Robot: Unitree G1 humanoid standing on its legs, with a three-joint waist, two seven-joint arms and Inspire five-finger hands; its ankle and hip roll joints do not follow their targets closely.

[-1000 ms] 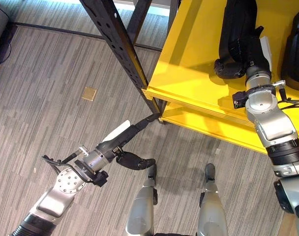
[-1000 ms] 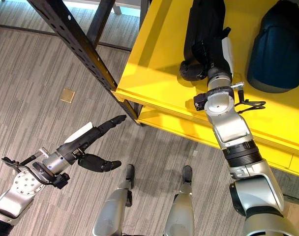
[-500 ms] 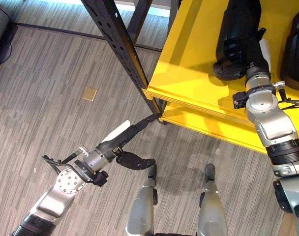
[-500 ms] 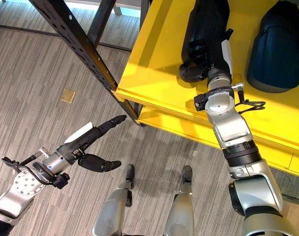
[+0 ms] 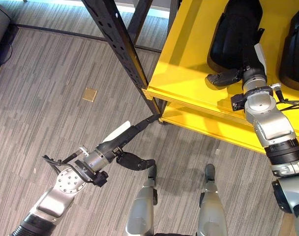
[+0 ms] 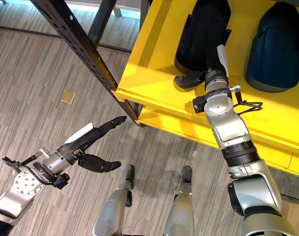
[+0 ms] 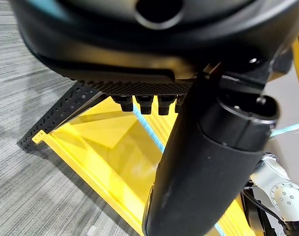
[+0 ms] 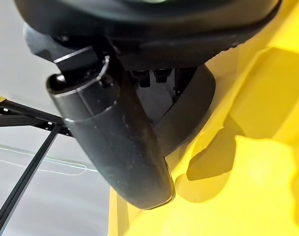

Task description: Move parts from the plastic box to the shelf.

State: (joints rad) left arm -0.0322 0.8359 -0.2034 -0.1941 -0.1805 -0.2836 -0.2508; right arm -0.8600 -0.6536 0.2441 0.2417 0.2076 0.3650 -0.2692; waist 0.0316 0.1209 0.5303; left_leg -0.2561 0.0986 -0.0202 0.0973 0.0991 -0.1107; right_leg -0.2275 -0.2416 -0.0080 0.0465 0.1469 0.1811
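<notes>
A black curved part (image 5: 228,34) lies on the yellow shelf (image 5: 184,64), also seen past my thumb as the black part (image 8: 189,113). My right hand (image 6: 212,61) rests against its near end with fingers straight along it and the thumb (image 5: 222,77) spread off to the side, clear of the part. A second dark blue part (image 6: 277,44) sits on the shelf to the right. My left hand (image 5: 125,133) hangs open and empty over the floor at the lower left.
A black perforated upright post (image 5: 120,44) runs diagonally at the shelf's left corner. A lower yellow shelf board (image 5: 208,125) juts out beneath the top one. A small tan square (image 5: 89,93) lies on the grey plank floor.
My right hand has uncurled from the black part's near end and its thumb has swung out. The part now lies flatter on the shelf. The left arm has not moved.
</notes>
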